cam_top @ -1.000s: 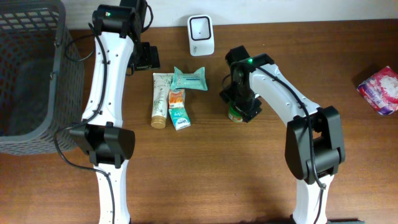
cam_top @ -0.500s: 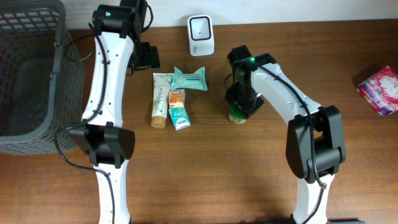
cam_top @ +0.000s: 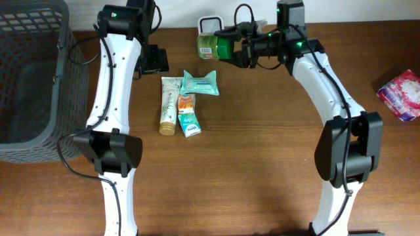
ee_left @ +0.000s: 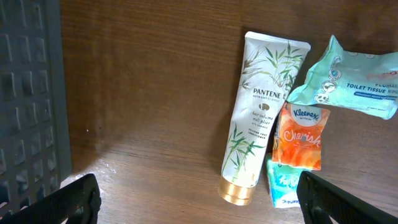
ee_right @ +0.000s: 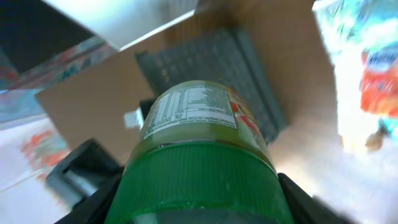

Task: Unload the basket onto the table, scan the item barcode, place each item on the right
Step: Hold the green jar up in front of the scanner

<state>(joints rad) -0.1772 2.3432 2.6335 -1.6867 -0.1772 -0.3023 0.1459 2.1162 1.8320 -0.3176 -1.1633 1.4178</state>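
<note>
Looking down from overhead, the brown desk carries a grey basket at its left end, and only this view takes in both arms. The right arm reaches to the far edge. There the right gripper is clamped on the cap end of a green-capped bottle, holding it on its side, off the desk, right at the white scanner. The bottle covers the scanner's lower part, and whether they touch cannot be told.

The lower middle of the right wrist view is filled by the bottle's green cap and a panel of small print, too blurred to read. Dark fingers press the cap from both lower corners, and the background is smeared.

The left gripper hangs open over the desk near the basket. Its wrist view shows the two fingers wide apart in the bottom corners with nothing between them.

Printed names are legible only in the left wrist view:
- a Pantene tube
- a toilet tissue wipes pack
- an orange Kleenex pack
- a small teal pack

A pink packet is clipped by the overhead frame's right edge.
</note>
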